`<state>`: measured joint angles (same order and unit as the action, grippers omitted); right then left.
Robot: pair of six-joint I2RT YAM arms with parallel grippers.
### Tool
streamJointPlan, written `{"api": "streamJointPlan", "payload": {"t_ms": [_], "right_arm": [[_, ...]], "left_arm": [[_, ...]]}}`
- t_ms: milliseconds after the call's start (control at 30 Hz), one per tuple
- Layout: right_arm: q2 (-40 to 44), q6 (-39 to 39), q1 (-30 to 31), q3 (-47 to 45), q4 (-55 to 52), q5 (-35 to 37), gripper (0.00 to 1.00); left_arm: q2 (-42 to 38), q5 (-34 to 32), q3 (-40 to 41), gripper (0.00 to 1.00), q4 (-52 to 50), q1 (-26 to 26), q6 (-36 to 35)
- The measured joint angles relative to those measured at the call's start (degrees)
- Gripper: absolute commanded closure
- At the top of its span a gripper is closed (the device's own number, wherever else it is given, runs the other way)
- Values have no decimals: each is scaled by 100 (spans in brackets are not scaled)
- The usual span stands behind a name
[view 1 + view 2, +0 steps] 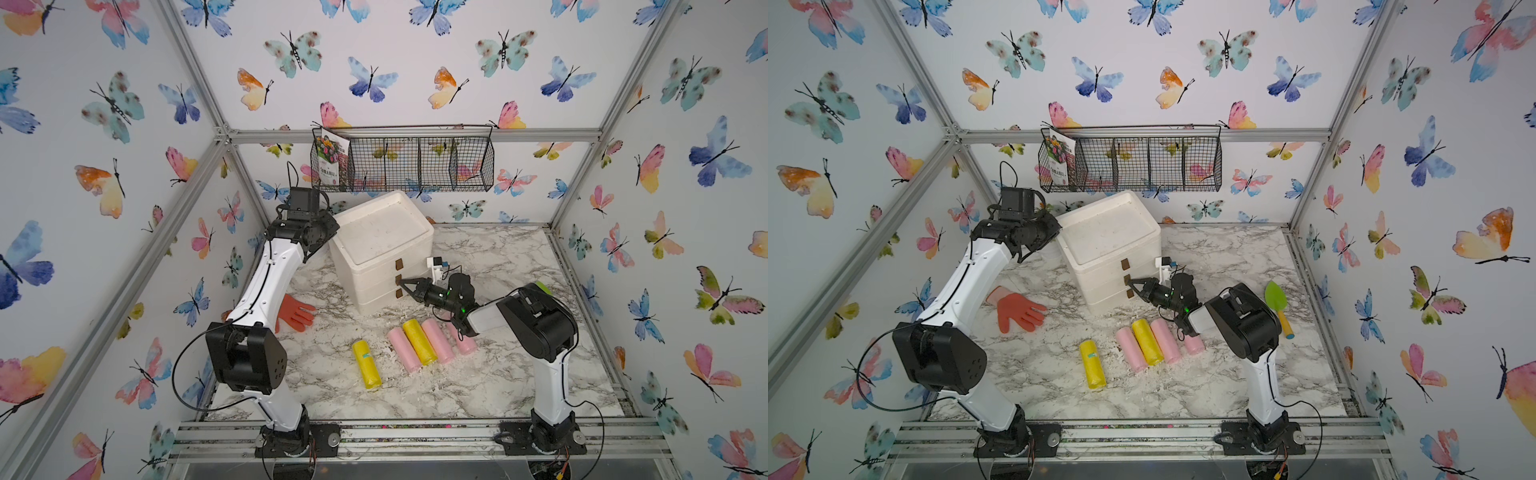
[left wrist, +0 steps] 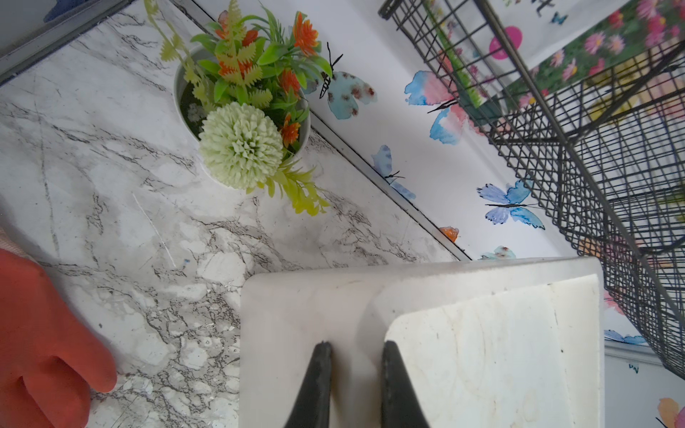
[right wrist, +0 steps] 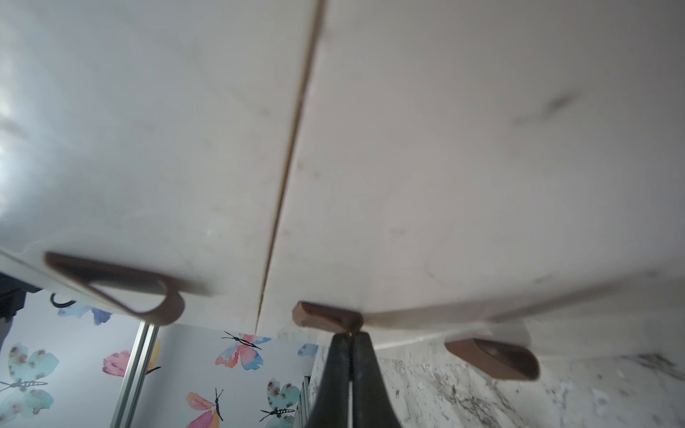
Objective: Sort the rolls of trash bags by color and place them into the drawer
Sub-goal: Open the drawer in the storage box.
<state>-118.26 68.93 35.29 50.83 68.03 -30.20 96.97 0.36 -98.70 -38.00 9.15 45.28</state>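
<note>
Marble table (image 1: 498,374) | right jaws pinched on middle drawer tab (image 3: 326,318) | left jaws closed on top rim of drawer unit (image 2: 482,352)

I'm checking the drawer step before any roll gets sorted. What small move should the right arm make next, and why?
Probably a short, straight pull away from the white drawer unit. The right gripper is shut on the middle drawer's brown tab, all three drawers look closed, and the pink and yellow rolls lie on the table, so a drawer must open first.

Pink and yellow rolls (image 1: 419,343) (marbled tabletop (image 1: 498,257)).
</note>
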Motion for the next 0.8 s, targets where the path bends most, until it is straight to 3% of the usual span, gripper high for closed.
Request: {"api": "streamJointPlan", "payload": {"t_ms": [467,800], "right_arm": [[763,39,0,-1165,367,83,98],[2079,-354,90,-2133,-398,192,98]], "left_arm": [[0,-2,0,100,2,9,22],[0,-7,22,100,28,13,44]]}}
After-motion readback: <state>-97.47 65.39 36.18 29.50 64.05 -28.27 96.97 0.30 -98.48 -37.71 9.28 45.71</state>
